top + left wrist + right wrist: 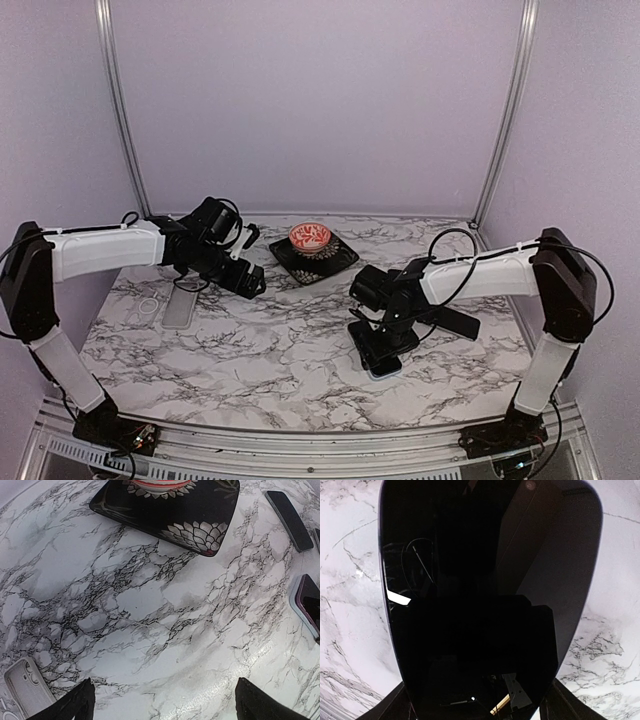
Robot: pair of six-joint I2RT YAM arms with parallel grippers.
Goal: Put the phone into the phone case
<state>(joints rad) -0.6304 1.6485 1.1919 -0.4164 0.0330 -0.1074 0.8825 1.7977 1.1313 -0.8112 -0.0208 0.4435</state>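
The phone, black-screened with a pale blue rim, is at the right centre of the marble table. My right gripper points down onto it. In the right wrist view the phone's glossy screen fills the frame, and my right gripper has one finger against each long side, shut on it. The phone also shows at the right edge of the left wrist view. The clear grey phone case lies flat at the left, camera cutout visible. My left gripper hovers right of the case, open and empty.
A black patterned plate holding a red-and-white bowl sits at the back centre, also in the left wrist view. A flat black slab lies right of the phone. A small clear ring lies left of the case.
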